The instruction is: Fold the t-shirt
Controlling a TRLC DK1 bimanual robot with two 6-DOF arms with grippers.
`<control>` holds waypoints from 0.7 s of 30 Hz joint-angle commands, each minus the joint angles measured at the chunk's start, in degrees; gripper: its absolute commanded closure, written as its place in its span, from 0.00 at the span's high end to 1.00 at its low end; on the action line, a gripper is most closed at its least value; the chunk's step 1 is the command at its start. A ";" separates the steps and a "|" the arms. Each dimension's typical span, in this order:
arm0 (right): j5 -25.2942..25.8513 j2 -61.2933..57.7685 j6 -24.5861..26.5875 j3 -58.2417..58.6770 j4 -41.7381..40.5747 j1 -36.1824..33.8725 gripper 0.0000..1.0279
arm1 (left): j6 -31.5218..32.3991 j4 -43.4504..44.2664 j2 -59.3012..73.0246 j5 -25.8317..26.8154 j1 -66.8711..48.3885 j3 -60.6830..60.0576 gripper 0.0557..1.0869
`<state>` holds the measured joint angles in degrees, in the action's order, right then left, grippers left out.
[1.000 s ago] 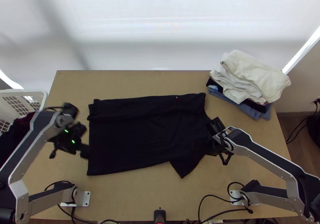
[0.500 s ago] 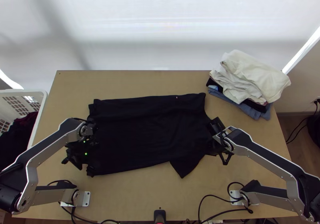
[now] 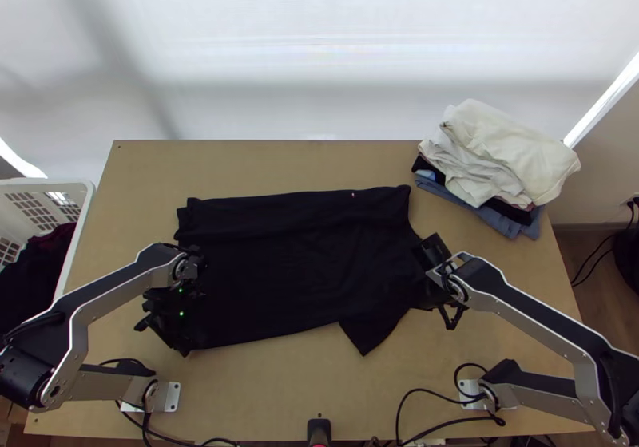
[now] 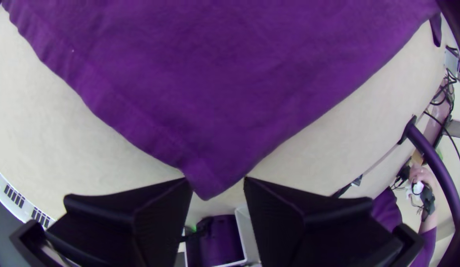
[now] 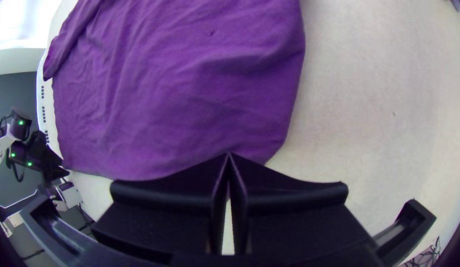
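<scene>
T-shirt (image 3: pixel 295 271) lies spread on the table (image 3: pixel 263 391). Left gripper (image 3: pixel 190 343) is at its near left corner, fingers parted, the corner between their tips; whether they touch it I cannot tell. Right gripper (image 3: pixel 421 287) is at its right edge, fingertips together; any pinched cloth, I cannot tell.

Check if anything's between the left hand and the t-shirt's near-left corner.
Nothing visible in the way. In the left wrist view the t-shirt runs unobstructed down to its corner, which pokes in at the gap between the left hand's parted fingertips. The folded pile lies well off, far right.
</scene>
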<state>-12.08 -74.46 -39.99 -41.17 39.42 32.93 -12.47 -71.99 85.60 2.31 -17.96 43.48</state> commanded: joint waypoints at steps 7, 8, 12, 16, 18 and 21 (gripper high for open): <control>-0.32 8.19 6.15 0.30 0.48 -4.98 0.03 | -1.94 2.02 0.27 -0.11 6.18 0.99 0.04; -0.32 8.89 7.56 0.56 0.66 -6.30 0.03 | -2.82 2.02 -0.09 -0.11 7.50 1.52 0.04; -0.23 10.47 12.04 1.62 1.10 -10.69 0.03 | -4.32 1.85 -0.17 -0.11 12.33 3.80 0.04; -0.32 11.61 12.30 0.83 1.89 -11.31 0.03 | -3.97 2.20 -0.09 -0.02 14.79 6.96 0.04; -0.40 11.97 12.13 0.03 2.77 -10.69 0.03 | -4.23 1.76 -0.96 -0.02 14.70 7.49 0.04; -0.58 11.53 10.72 -0.32 5.93 -7.88 0.14 | -4.23 1.41 -1.49 -0.02 14.44 7.32 0.04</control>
<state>-12.08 -63.29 -28.64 -41.17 42.96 23.16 -15.29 -69.49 85.17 2.46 -3.51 50.48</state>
